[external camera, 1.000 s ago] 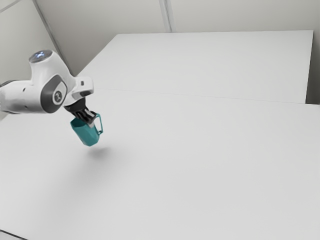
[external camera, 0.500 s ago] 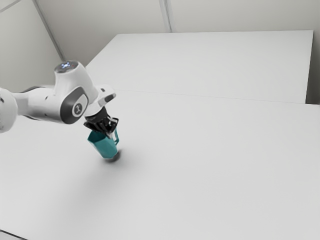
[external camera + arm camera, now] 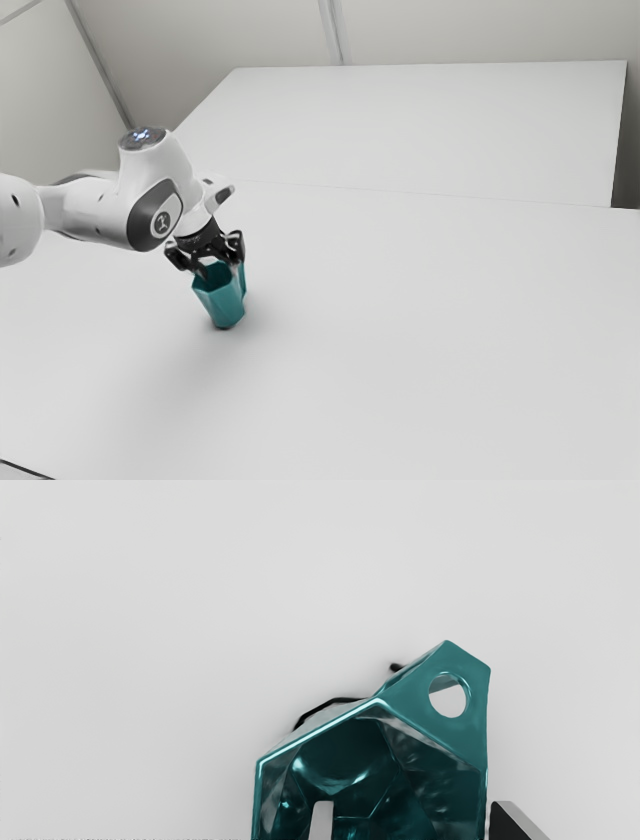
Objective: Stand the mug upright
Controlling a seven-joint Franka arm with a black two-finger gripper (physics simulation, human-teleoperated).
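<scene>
The gripper (image 3: pixel 220 268) is over the rim of the teal mug (image 3: pixel 224 302) in the exterior view, its fingers spread. The mug is at the table surface with its mouth up, base down; it looks upright or close to it. In the wrist view the gripper (image 3: pixel 411 807) has one finger inside the mouth of the mug (image 3: pixel 445 745) and the other outside the wall, with a wide gap between them. The inner finger stands away from that wall. A handle with a round hole juts from one corner of the rim.
The white table (image 3: pixel 420 330) spreads widely around the mug. Behind it, a large white surface (image 3: pixel 420 130) lies beyond a thin seam. A dark line crosses the exterior view's lower left corner.
The mug went from tilted in the air toward the exterior view's right and down to the table, turning more upright. My hand turned with it, and the fingers have spread.
</scene>
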